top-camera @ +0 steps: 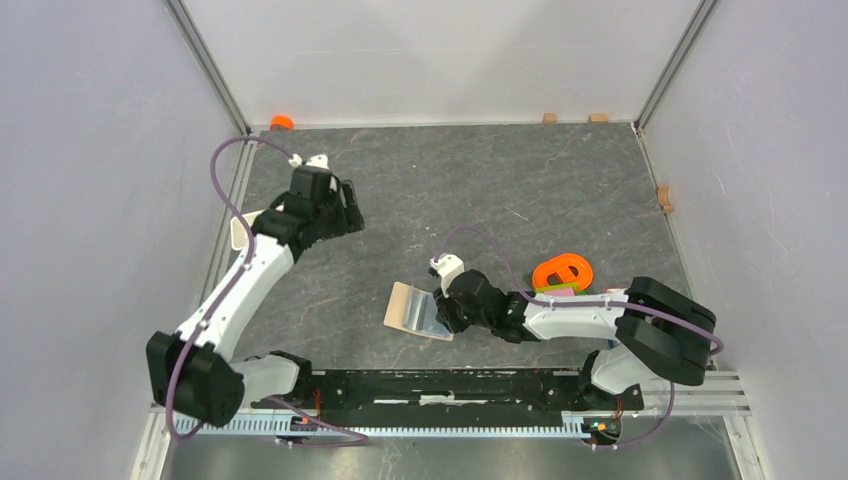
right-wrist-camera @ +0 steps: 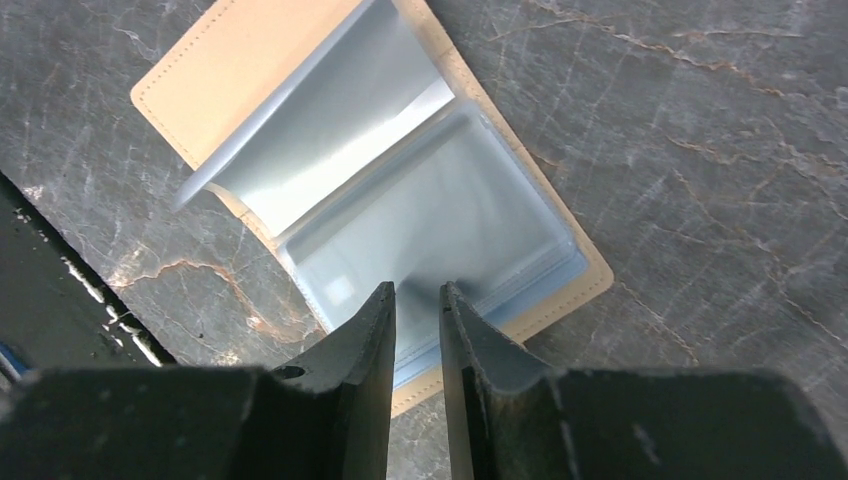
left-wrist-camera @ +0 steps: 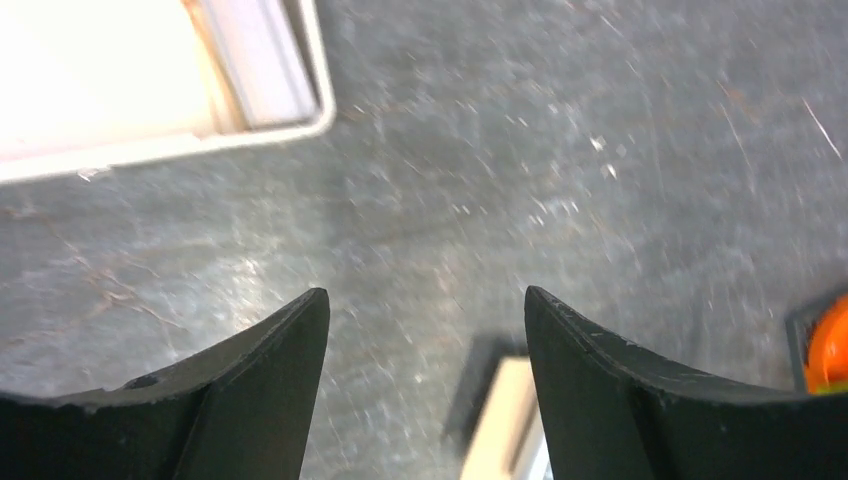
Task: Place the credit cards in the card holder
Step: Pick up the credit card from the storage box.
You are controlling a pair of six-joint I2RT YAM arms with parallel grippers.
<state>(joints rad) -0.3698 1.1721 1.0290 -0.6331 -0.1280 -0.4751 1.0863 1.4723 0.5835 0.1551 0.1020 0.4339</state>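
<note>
Nearest the arm bases, poising the right hand (right-wrist-camera: 418,290) at the near edge of the card holder (right-wrist-camera: 380,190), lying spread open and flat on the bench (top-camera: 520,190). Showing only a narrow slit between the fingers (right-wrist-camera: 365,340), tips over the blue-grey see-through pockets; not possible to tell whether pinching a pocket leaf or merely resting there. Finding no card inside any pocket in view, so judging the card holder opened and readied but not yet filled. Passing, just right of that hand, an orange ring (top-camera: 548,272) sitting on some coloured pieces, no part of this job. Farther off to the left, hanging the left hand (left-wrist-camera: 425,300) above bare bench, fingers spread wide and gripping nothing. Hovering near a white tray (left-wrist-camera: 200,148), mostly hidden behind the arm from above and washed out in the wrist view, so not able to say whether holding the credit cards. Spotting no credit cards plainly anywhere. Judging, then, none of the loading done: needing to fetch each one, carry it across to the card holder well apart from the tray, and slide it into a pocket, likely with the right hand steadying the leaves.
</note>
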